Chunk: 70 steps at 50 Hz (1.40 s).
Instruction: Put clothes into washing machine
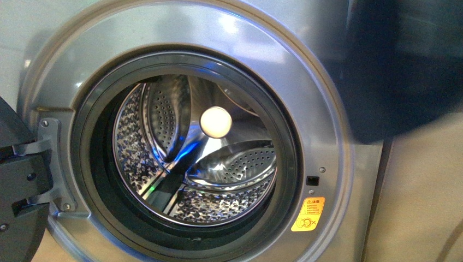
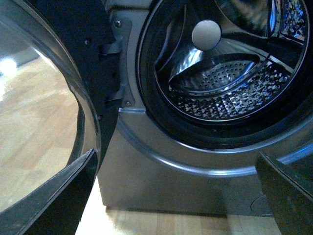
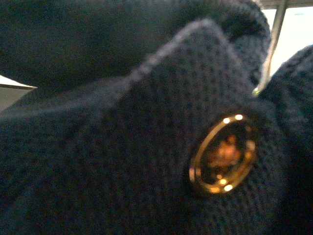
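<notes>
The step in hand is judged to be the carrying of the clothes (image 1: 404, 60) to the washing machine (image 1: 327, 114). In the front view the garment is seen as a dark, blurred mass raised at the upper right, in front of the upper right of the casing. It is off to the side of the porthole and not yet inside. The door (image 1: 16, 185) is swung open to the left. The drum (image 1: 164, 125) is seen bare, and nothing is draped across the gasket (image 1: 286, 142).

The next move is judged to call for the garment to be brought leftward and down until it is level with the opening, then fed past the gasket into the drum. Care is likely to be needed so that no trailing part is left hanging over the rim.

The right wrist view is filled by the navy weave, held very close to the lens, with one snap button (image 3: 222, 154) shown plainly. The right fingers are hidden by the fabric, so it cannot be told whether they are pinching it. That the garment is carried by this arm is only inferred.

The left fingers (image 2: 54, 200) are spread wide with nothing between them. They are held low before the machine's front, under the porthole and beside the door's glass. No part of the clothes is seen near them.
</notes>
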Each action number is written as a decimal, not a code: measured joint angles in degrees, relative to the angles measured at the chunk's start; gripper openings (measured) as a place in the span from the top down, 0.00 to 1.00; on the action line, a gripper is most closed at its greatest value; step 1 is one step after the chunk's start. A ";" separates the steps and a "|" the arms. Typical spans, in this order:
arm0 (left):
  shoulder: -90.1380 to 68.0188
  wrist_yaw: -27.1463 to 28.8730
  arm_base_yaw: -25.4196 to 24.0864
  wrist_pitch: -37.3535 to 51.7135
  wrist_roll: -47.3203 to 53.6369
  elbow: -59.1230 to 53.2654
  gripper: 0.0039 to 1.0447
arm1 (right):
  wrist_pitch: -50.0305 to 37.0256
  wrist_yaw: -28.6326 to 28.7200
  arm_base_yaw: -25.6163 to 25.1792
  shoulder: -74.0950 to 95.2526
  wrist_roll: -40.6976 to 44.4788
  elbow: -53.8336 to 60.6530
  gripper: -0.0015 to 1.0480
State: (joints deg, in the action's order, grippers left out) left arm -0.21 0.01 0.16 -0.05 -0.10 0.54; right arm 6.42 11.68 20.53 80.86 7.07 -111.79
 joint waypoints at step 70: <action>0.00 0.00 0.00 0.00 0.00 0.00 0.06 | -0.09 -1.92 9.01 1.55 -0.85 0.92 0.77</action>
State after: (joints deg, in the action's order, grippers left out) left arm -0.21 0.01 0.16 -0.05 -0.10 0.54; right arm 6.33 9.76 29.54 82.41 6.22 -110.87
